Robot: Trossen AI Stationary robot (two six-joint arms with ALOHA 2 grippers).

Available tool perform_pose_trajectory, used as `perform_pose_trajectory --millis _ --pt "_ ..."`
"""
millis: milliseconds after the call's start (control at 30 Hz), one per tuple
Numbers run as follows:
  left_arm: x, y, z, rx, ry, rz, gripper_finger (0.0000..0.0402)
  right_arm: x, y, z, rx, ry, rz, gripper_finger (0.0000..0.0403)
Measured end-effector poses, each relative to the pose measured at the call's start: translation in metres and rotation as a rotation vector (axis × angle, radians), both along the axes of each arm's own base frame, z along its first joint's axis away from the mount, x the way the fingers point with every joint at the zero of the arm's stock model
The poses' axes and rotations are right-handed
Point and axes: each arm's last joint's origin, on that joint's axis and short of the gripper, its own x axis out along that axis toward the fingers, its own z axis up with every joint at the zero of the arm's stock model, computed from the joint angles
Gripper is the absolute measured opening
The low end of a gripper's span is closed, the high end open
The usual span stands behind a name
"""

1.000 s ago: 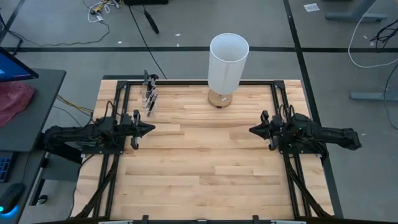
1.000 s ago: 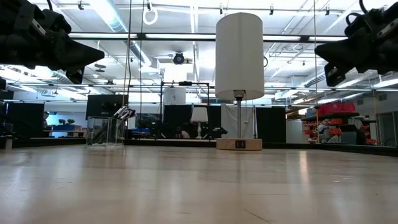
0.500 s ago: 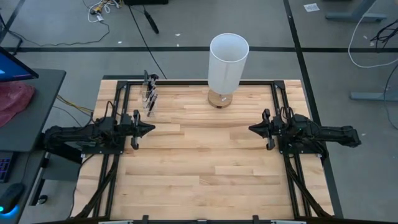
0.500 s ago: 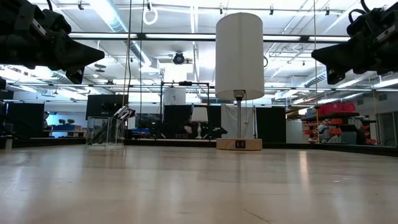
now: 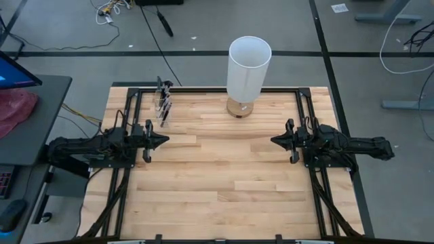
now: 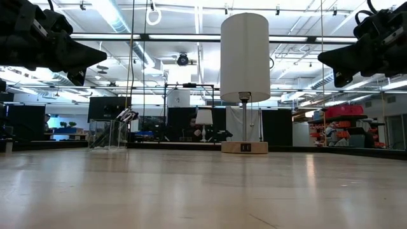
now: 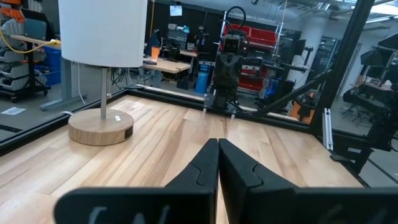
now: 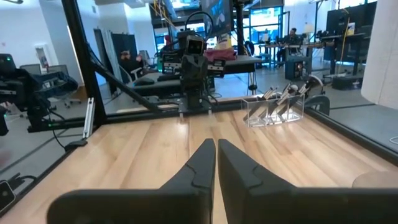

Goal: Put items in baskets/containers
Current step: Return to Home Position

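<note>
A clear container [image 5: 163, 107] stands at the table's far left, also seen in the right wrist view [image 8: 274, 109] and the low view [image 6: 107, 133]. Several dark-handled brushes [image 8: 287, 91] stick up out of it, leaning on its walls. My left gripper [image 5: 165, 140] hovers shut and level near the table's left edge, pointing right, well short of the container. My right gripper [image 5: 273, 141] hovers shut and level near the right edge, pointing left. Both sets of fingers [image 7: 217, 152] [image 8: 216, 151] have nothing between them.
A lamp with a white cylinder shade [image 5: 249, 66] stands on a round wooden base [image 5: 239, 108] at the far middle of the table. A black frame [image 5: 203, 87] borders the wooden tabletop. Bare wood [image 5: 217, 169] lies between the two grippers and toward the near edge.
My right gripper has rolled a little about its own pointing line while staying in place above the table. The left arm, the container and the brushes have kept still.
</note>
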Motion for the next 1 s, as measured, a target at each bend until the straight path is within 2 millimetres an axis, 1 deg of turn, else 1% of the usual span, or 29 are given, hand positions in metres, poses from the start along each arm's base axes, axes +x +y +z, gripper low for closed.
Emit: perform_pose_trajectory --millis 267,300,367,433,467,1000 --pt "-0.0002 -0.0005 -0.0007 -0.007 0.007 -0.014 0.0014 0.0000 0.0000 0.0000 0.000 0.000 0.000 0.0023" --pt "-0.0003 -0.0012 -0.0006 0.013 0.009 -0.033 0.0014 0.0000 0.0000 0.0000 0.000 0.000 0.000 0.0023" --pt "0.0001 -0.0039 -0.0020 0.118 0.033 -0.113 0.0014 0.0000 0.0000 0.0000 0.000 0.000 0.000 0.0023" --pt "0.0000 -0.0055 -0.0019 0.205 0.035 -0.137 0.0014 0.0000 0.0000 0.0000 0.000 0.000 0.000 0.0023" --pt "-0.0001 -0.0056 -0.0018 0.216 0.034 -0.136 0.0014 0.0000 0.0000 0.0000 0.000 0.000 0.000 0.0023" --pt "0.0006 -0.0049 -0.0013 0.213 0.029 -0.124 0.0014 0.0000 0.0000 0.0000 0.000 0.001 0.000 0.0023"
